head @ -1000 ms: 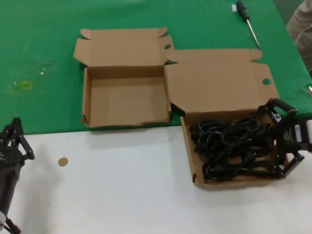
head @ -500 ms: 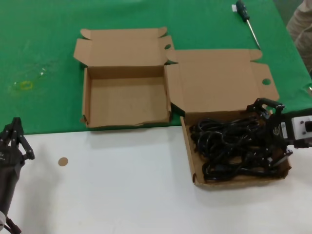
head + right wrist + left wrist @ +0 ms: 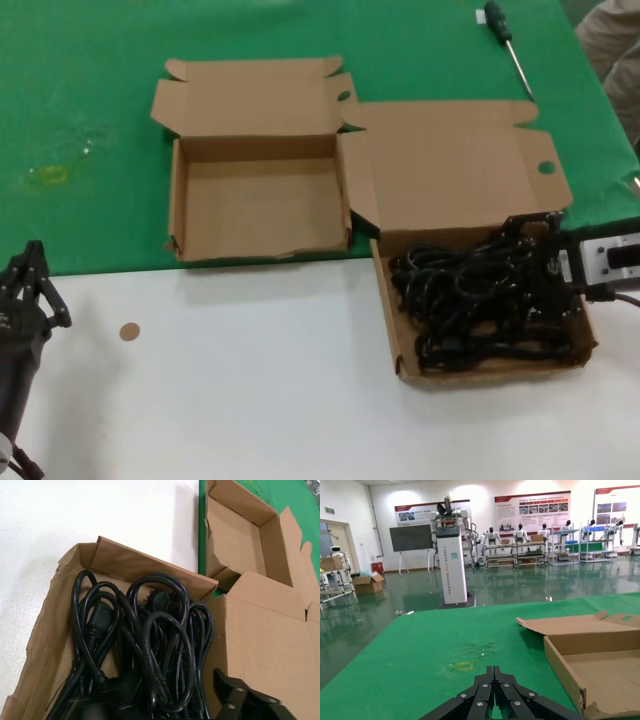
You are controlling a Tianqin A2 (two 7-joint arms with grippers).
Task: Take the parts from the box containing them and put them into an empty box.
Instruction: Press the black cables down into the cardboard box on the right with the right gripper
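Green cloth (image 3: 90, 80); wrist-view-only exhibition hall (image 3: 530, 525) beyond.

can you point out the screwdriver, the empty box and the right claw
screwdriver (image 3: 497, 20), head view, on its dark handle
empty box (image 3: 262, 207), head view, on its bare floor
right claw (image 3: 537, 272), head view, among the cords at the full box's right end

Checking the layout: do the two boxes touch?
Touching. In the head view the wide box's open lid overlaps the small box's right wall, no gap; the right wrist view agrees.
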